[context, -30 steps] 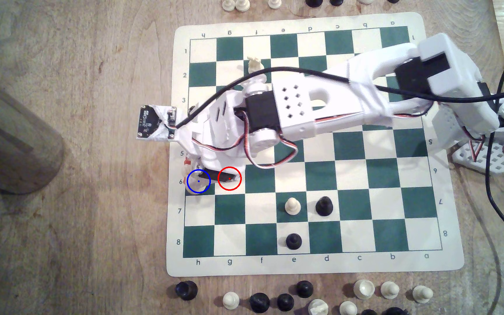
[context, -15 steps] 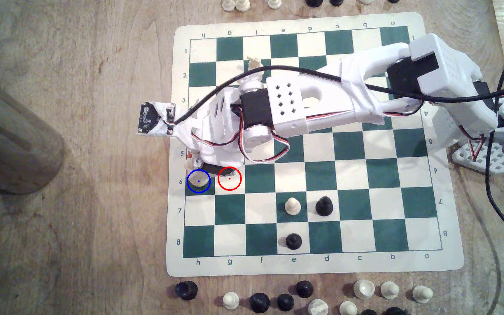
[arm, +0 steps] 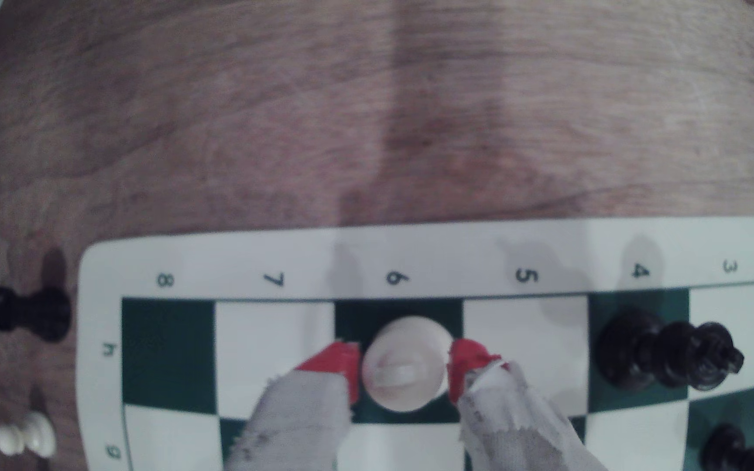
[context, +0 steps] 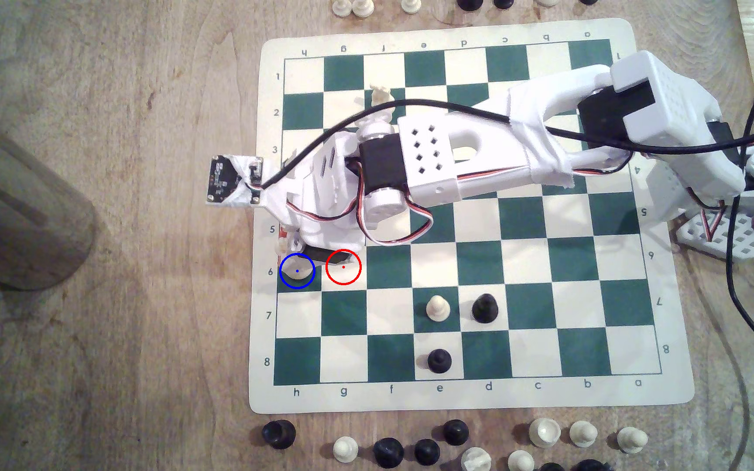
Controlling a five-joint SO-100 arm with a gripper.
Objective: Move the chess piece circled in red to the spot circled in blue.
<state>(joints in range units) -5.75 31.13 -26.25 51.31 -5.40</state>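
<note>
The tall cream-white chess piece (context: 297,271) stands upright on the dark green h6 square (context: 311,283), inside the blue circle. The red circle marks the white g6 square (context: 343,271), which holds no piece. From the wrist view I look down on the piece's round top and wide base (arm: 404,362), near the middle of the h6 square (arm: 352,317). My gripper (arm: 404,367) is still closed on the piece. Its red fingertips (arm: 336,362) flank the base on both sides. The white arm (context: 429,158) reaches across the board from the exterior view's right.
A black piece (arm: 665,355) stands on h4, two squares from my fingers. A cream pawn (context: 437,309), two black pawns (context: 485,308) and a cream crowned piece (context: 382,94) are on the board. Spare pieces (context: 389,450) line the near edge. A metal cylinder (context: 17,204) stands at left.
A second ago my gripper held the piece a little higher over h6. It has since come down, setting the cream piece in the blue circle. Almost nothing moved in the last half second.
</note>
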